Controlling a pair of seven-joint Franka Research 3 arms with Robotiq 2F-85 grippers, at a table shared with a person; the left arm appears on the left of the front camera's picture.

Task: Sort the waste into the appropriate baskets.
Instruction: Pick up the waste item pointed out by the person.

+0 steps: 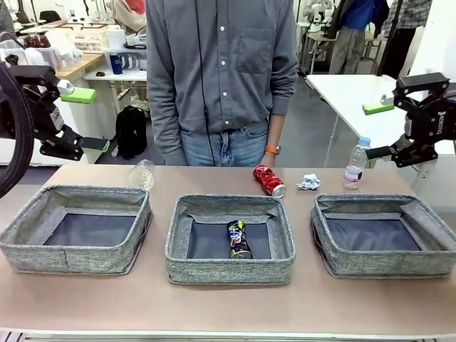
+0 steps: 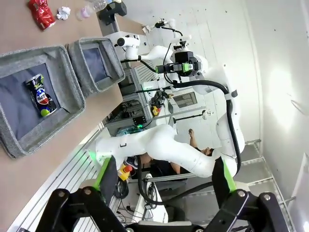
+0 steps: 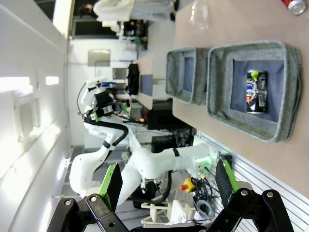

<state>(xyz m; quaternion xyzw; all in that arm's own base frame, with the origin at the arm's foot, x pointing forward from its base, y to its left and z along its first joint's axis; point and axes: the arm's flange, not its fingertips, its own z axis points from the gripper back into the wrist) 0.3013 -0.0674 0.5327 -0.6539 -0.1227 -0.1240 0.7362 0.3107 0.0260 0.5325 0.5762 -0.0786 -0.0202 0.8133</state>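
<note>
A dark can (image 1: 239,239) is laid in the middle basket (image 1: 229,271). At the far side, a cup (image 1: 142,174), red can (image 1: 268,181), paper wad (image 1: 308,182) and bottle (image 1: 354,164) are spread left to right. The left gripper (image 1: 89,120) and right gripper (image 1: 377,130) are raised, jaws released.

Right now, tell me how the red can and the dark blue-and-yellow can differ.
Place: the red can lies on the table beyond the middle basket; the dark blue-and-yellow can lies inside that basket.
Shape: the red can looks crumpled; the dark blue-and-yellow can looks less dented.
Colour: the red can is mostly red; the dark blue-and-yellow can carries mixed print.
Both lie on their sides.
</note>
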